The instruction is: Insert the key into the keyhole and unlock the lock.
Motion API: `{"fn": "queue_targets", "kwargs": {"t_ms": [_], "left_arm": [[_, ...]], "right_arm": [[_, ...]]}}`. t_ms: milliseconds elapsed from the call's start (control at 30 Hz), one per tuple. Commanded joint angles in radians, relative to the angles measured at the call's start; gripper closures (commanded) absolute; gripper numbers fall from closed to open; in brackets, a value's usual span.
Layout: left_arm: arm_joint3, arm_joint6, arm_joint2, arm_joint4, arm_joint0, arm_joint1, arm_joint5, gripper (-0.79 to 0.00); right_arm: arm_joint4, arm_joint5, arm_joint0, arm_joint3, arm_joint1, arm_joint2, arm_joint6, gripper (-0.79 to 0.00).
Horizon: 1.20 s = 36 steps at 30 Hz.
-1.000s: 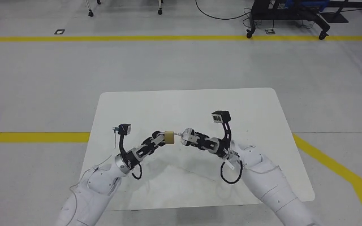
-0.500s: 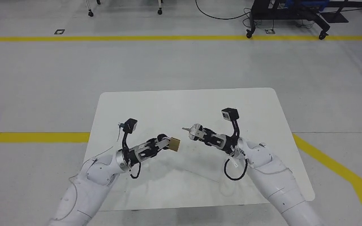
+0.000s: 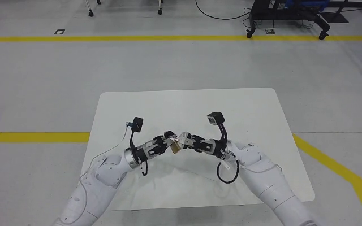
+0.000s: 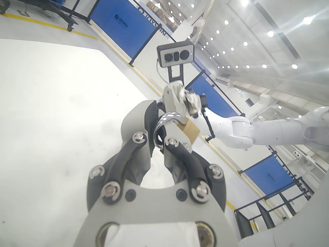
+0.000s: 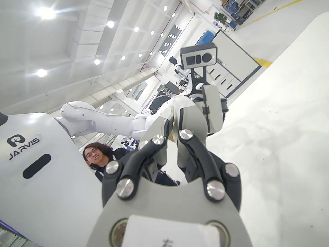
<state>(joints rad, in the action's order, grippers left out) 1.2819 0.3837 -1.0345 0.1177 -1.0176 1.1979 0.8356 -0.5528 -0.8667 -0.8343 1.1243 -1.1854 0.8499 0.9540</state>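
Both arms meet above the middle of the white rectangular desk point(image 3: 237, 107), their tips almost together. The left gripper point(image 4: 161, 127) has its fingers closed on the curved silver shackle point(image 4: 170, 116) of a small brass padlock point(image 4: 192, 129). The black pads pinch the shackle from both sides. The square brass body juts out past the fingertips at a tilt, held in the air above the desk.

The right gripper point(image 5: 175, 125) faces it from the opposite side. Its white fingers point(image 5: 193, 119) are drawn close together, with only a thin slit between them. From above, a small silvery key point(image 3: 180, 138) shows as a pale sliver at those fingertips, right against the brass padlock. It is too small to tell whether its blade sits in the keyhole.

In the left wrist view, the right gripper's tips lie just beyond the padlock's body. Whether they touch it or stop just short cannot be told.
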Motion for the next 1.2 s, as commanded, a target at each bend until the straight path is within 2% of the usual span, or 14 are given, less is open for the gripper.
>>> {"fn": "queue_targets", "kwargs": {"t_ms": [0,133,200,267,367,433,500,600,800,1167], "left_arm": [[-0.006,-0.002,0.002,-0.009,0.005,0.002,-0.010,0.000],[-0.021,0.011,0.010,-0.059,0.016,0.007,-0.022,0.000],[-0.035,0.055,0.028,-0.139,0.022,0.011,-0.030,0.000],[-0.056,0.149,0.060,-0.339,0.032,0.019,-0.037,0.000],[-0.134,0.388,0.089,-0.661,0.094,0.027,-0.173,0.000],[-0.184,0.484,0.099,-0.750,0.138,0.035,-0.239,0.000],[-0.223,0.540,0.107,-0.812,0.171,0.045,-0.263,0.000],[-0.277,0.578,0.116,-0.860,0.217,0.059,-0.279,0.000],[-0.355,0.579,0.138,-0.852,0.287,0.084,-0.275,0.000],[-0.355,0.579,0.138,-0.852,0.287,0.084,-0.275,0.000]], "right_arm": [[0.001,0.013,0.001,0.005,0.000,-0.005,0.013,0.000],[-0.003,0.028,-0.007,0.039,0.005,-0.008,0.028,0.000],[0.026,0.010,-0.008,0.055,0.013,0.011,0.009,0.000],[0.115,-0.036,-0.009,0.068,0.028,0.050,-0.037,0.000],[0.295,-0.112,-0.032,0.095,0.050,0.125,-0.115,0.000],[0.355,-0.134,-0.060,0.139,0.060,0.164,-0.144,0.000],[0.464,-0.124,-0.086,0.177,0.070,0.213,-0.187,0.000],[0.559,-0.106,-0.135,0.247,0.079,0.265,-0.254,0.000],[0.676,-0.056,-0.204,0.342,0.092,0.336,-0.343,0.000],[0.682,-0.032,-0.214,0.358,0.092,0.334,-0.350,0.000]]}}
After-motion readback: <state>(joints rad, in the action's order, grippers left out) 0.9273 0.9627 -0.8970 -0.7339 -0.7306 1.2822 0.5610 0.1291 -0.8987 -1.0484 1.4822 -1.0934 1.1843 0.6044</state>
